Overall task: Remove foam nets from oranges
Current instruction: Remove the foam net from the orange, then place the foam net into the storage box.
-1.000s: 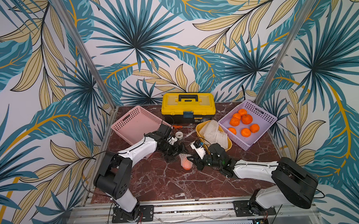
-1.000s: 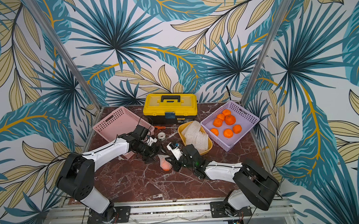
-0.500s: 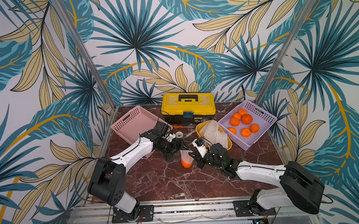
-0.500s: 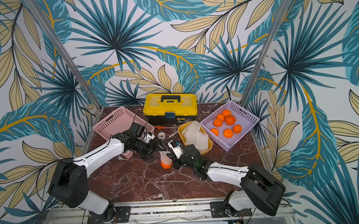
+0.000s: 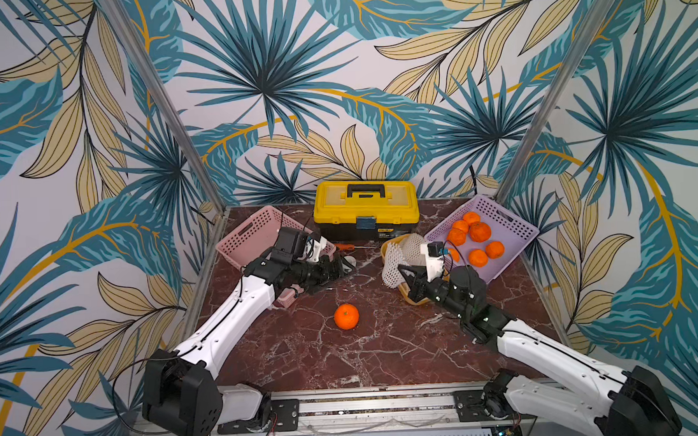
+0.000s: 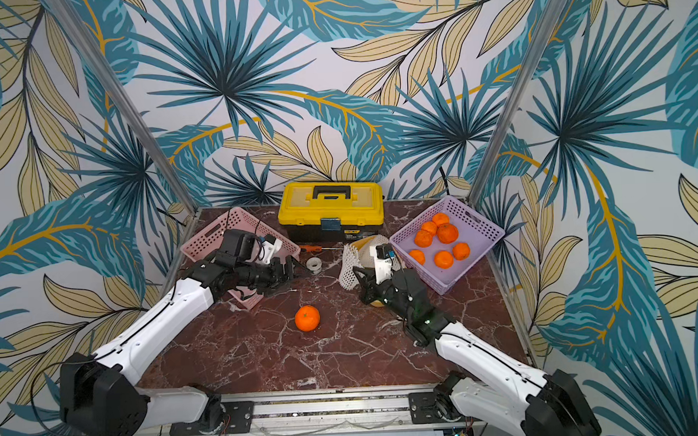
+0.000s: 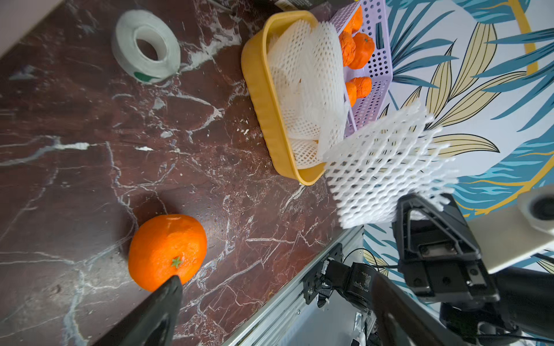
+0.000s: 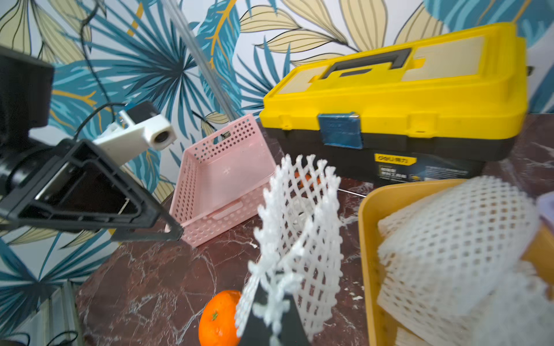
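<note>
Foam net [image 7: 386, 167] is now clear of the fruit. A second ago it sits around the orange, held by your right gripper at mid-table. Half a second ago it is drawn partway up. Now it hangs free and empty, pinched at one edge by your right gripper [image 5: 404, 271], whose fingers are closed on the mesh. That gripper has carried it back to just beside the yellow tray [image 7: 260, 90], where other stripped nets [image 7: 305, 78] are piled. The orange [image 5: 346, 316] lies bare on the table [image 5: 305, 358], apart from both arms, with no mesh left on it in either top view. Your left gripper [image 5: 335, 268] has pulled back toward the pink basket [image 5: 243, 240]; its fingers stand wide apart and hold nothing. Finding: the stripping step for this fruit is done. Outstanding, in my judgement: the held net still has to drop into the tray, and the loose orange still has to join the seven peeled-free oranges [image 5: 479, 231] in the purple basket [image 5: 514, 232]. No netted orange shows in any view, so this may be the last one. Risk noted: the bare orange can roll if nudged.
</note>
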`<action>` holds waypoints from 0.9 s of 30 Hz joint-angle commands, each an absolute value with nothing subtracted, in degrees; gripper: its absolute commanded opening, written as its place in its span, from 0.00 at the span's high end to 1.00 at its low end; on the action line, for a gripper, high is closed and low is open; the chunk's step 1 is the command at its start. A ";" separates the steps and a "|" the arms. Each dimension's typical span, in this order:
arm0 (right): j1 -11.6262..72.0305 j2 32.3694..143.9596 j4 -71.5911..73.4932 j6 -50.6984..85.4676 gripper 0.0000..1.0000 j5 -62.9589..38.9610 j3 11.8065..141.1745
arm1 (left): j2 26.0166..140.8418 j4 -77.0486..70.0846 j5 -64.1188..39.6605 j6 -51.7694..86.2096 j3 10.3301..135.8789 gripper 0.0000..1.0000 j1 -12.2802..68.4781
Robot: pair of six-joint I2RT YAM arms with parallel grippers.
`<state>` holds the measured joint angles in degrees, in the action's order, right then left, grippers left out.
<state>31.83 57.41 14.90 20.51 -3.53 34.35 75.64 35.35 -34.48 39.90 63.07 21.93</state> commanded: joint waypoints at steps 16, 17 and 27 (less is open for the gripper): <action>5.98 72.67 -24.23 24.68 0.89 -36.37 53.63 | 75.85 34.89 -32.87 37.29 59.86 0.02 21.99; 5.60 73.67 -24.66 24.09 0.87 -36.03 53.91 | 75.89 34.89 -32.97 37.33 59.69 0.02 22.01; 5.45 81.27 -28.37 18.65 0.71 -23.97 57.66 | 76.42 34.89 -33.09 37.73 58.76 0.02 22.15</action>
